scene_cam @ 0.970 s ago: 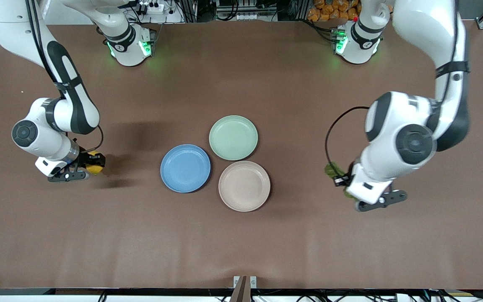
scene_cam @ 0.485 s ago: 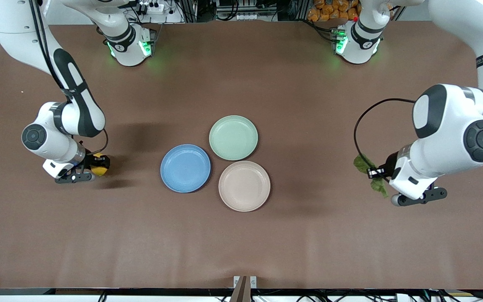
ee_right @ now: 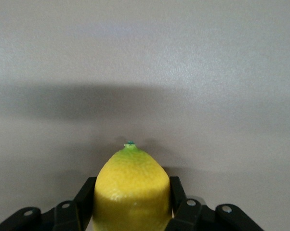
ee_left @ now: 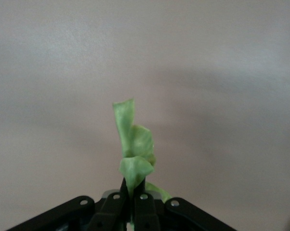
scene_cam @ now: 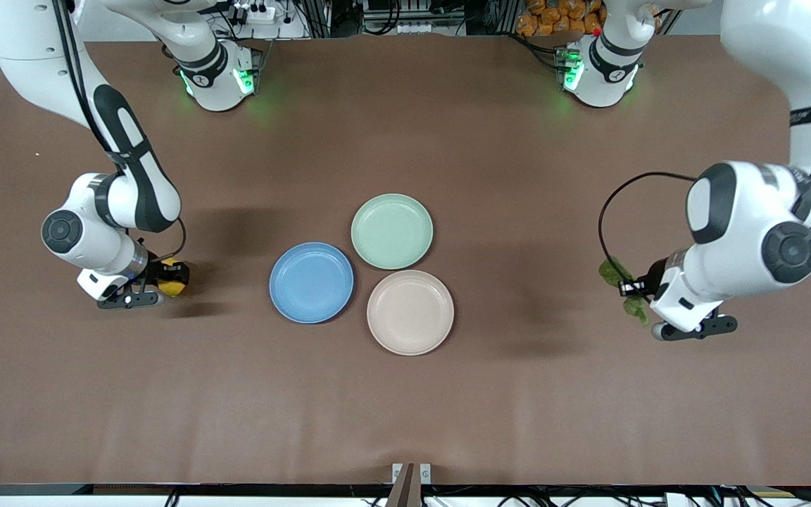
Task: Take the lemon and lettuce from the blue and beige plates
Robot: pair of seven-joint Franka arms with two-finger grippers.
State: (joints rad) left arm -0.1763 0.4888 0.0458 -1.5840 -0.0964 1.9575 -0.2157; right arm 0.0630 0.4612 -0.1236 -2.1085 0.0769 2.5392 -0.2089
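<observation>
My right gripper [scene_cam: 166,279] is opening to let go of the yellow lemon [scene_cam: 174,277], low over the bare table toward the right arm's end; the right wrist view shows the lemon [ee_right: 131,190] still between both fingers. My left gripper [scene_cam: 632,290] is shut on the crinkled green lettuce leaf [scene_cam: 615,272], over the bare table toward the left arm's end; in the left wrist view the leaf [ee_left: 133,147] sticks out from the closed fingers. The blue plate [scene_cam: 311,282] and the beige plate [scene_cam: 410,312] lie empty mid-table, close to each other.
A pale mint-green plate [scene_cam: 391,231], also empty, lies farther from the front camera, touching the beige plate, with a small gap to the blue one. The brown table [scene_cam: 405,408] is bare around both grippers.
The left gripper carried the lettuce away from the plates toward the left arm's end, then dropped slightly. The right gripper with the lemon drifted a little toward the plates.
</observation>
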